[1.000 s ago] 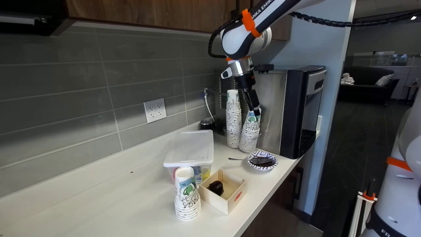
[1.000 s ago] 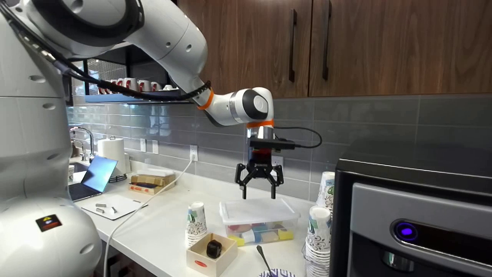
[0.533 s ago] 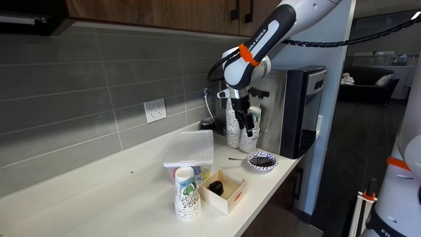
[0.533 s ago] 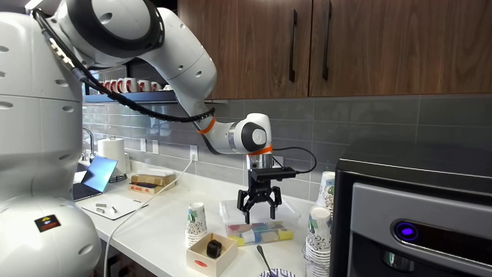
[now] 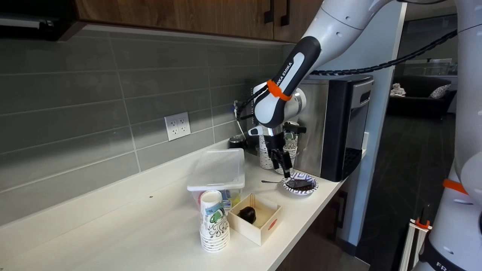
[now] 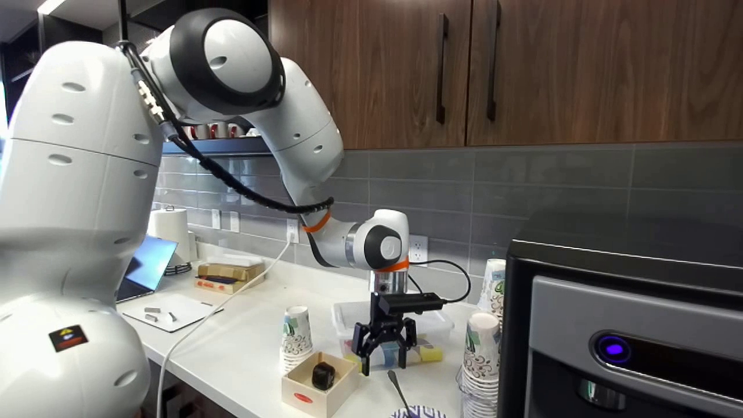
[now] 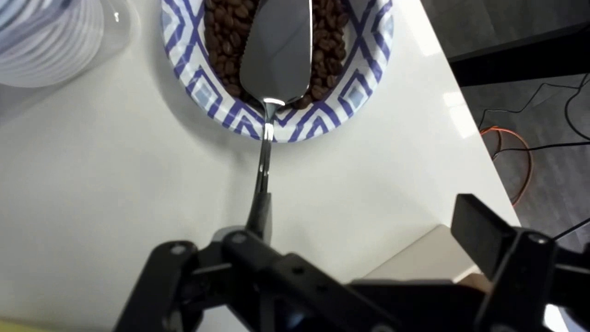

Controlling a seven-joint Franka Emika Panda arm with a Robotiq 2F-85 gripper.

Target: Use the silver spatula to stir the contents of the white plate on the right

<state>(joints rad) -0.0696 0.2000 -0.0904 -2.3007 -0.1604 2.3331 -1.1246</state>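
The white plate, a shallow dish with a purple-patterned rim [image 7: 203,92], holds dark brown beans. It shows in both exterior views [image 5: 300,192] [image 6: 426,413], cut off by the frame's bottom edge in the latter. The silver spatula [image 7: 279,55] lies with its blade on the beans and its thin handle [image 5: 269,181] [image 6: 398,390] sticking out over the rim. My gripper [image 7: 368,216] is open and empty, pointing down above the counter near the handle [image 6: 384,366]. In the wrist view the left finger hides the handle's end; the handle is not between the fingers.
An open wooden box [image 5: 261,235] with a dark object stands beside the dish. A lidded plastic container [image 5: 218,169] is behind it. Stacked paper cups [image 6: 482,348] and a dispenser [image 5: 344,124] stand close to the dish. The counter's front edge [image 7: 461,97] is nearby.
The arm has come down, bringing my open gripper from high above the counter to close over the handle, slightly toward the wooden box. The spatula and dish have not moved.
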